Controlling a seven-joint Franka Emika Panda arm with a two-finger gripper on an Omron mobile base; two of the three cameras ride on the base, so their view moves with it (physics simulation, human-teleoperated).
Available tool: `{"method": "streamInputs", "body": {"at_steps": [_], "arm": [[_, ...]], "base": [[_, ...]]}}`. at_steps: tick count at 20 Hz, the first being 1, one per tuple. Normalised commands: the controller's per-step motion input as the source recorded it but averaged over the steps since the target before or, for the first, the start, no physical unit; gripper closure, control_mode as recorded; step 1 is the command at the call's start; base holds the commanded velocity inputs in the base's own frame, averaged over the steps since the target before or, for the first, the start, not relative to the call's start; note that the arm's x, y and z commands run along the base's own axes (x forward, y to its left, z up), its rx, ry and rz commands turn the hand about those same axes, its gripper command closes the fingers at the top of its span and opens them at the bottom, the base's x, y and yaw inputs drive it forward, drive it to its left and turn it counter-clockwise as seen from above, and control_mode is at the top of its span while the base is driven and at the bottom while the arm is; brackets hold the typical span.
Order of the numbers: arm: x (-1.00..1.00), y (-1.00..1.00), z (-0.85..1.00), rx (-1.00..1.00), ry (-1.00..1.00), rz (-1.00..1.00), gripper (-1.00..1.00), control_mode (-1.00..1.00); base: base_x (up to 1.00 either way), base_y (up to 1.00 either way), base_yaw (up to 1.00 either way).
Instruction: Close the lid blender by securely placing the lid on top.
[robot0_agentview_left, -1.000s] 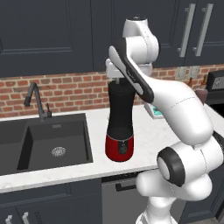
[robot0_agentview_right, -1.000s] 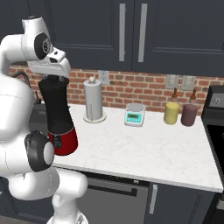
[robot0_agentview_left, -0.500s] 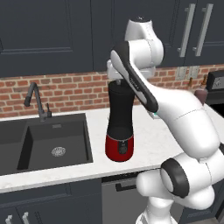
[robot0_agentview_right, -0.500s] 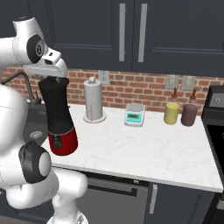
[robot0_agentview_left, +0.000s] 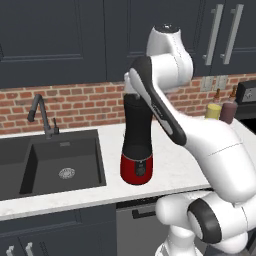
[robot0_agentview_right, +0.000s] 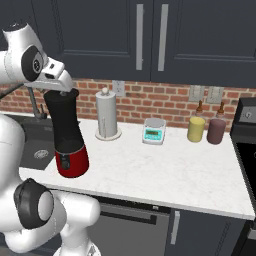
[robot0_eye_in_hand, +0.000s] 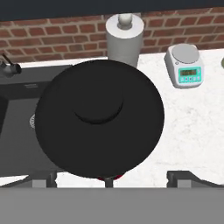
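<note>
Hand view: my hand hangs just in front of the flat round black lid, fingers spread wide, gripping nothing. The lid sits on the tall black blender jar with red base, near the counter's front edge. Risk I see: if it's only resting, off-centre, a nudge slides it toward the dark sink. The white paper-towel roll stands beyond.
</note>
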Motion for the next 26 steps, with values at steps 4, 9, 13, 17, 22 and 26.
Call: {"method": "streamInputs", "body": {"at_steps": [4,9,13,17,22,26], "arm": [[-0.35,0.0,0.0,0.0,-0.17,0.01,-1.0,-1.0],[-0.47,-0.06,0.0,0.0,-0.26,0.02,-1.0,-1.0],[-0.47,-0.4,0.0,0.11,-0.25,0.03,-1.0,-1.0],[-0.27,-0.51,0.0,0.22,-0.18,0.0,-1.0,-1.0],[-0.13,-0.43,0.0,0.23,-0.09,0.0,-1.0,-1.0],[-0.14,-0.29,0.0,0.16,-0.08,0.01,-1.0,-1.0]], "base": [[0.0,0.0,0.0],[0.0,0.0,0.0],[0.0,0.0,0.0],[0.0,0.0,0.0],[0.0,0.0,0.0],[0.0,0.0,0.0]]}}
